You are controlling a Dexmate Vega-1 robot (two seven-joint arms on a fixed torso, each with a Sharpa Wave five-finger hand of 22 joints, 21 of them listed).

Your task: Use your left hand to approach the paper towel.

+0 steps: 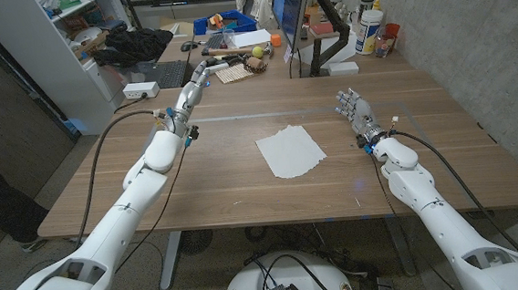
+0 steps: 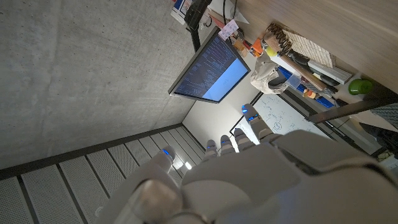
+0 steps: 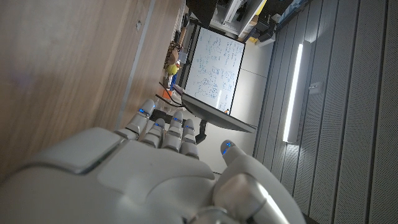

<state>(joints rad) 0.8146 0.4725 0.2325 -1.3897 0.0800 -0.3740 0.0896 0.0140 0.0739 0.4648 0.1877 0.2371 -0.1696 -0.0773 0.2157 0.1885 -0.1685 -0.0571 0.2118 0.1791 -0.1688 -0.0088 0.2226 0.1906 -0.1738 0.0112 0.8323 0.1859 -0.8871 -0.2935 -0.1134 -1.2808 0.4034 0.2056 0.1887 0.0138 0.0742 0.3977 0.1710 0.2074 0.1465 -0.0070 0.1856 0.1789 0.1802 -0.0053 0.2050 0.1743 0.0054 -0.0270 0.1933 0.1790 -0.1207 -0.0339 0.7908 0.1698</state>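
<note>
A white paper towel [image 1: 290, 151] lies flat on the wooden table [image 1: 244, 187], near its middle. My left hand [image 1: 193, 88] is at the table's far left, well behind and to the left of the towel, fingers stretched out and apart, holding nothing. The left wrist view shows that hand [image 2: 249, 174] from behind, its fingers pointing toward the room. My right hand [image 1: 355, 111] stands to the right of the towel, fingers apart and holding nothing. The right wrist view shows this hand [image 3: 155, 162] beside bare wood.
Behind the table's far edge are a monitor [image 1: 292, 15], a white power strip [image 1: 140, 89], bottles [image 1: 370, 29] and desk clutter [image 1: 235, 60]. White shelving [image 1: 69, 39] stands at the far left.
</note>
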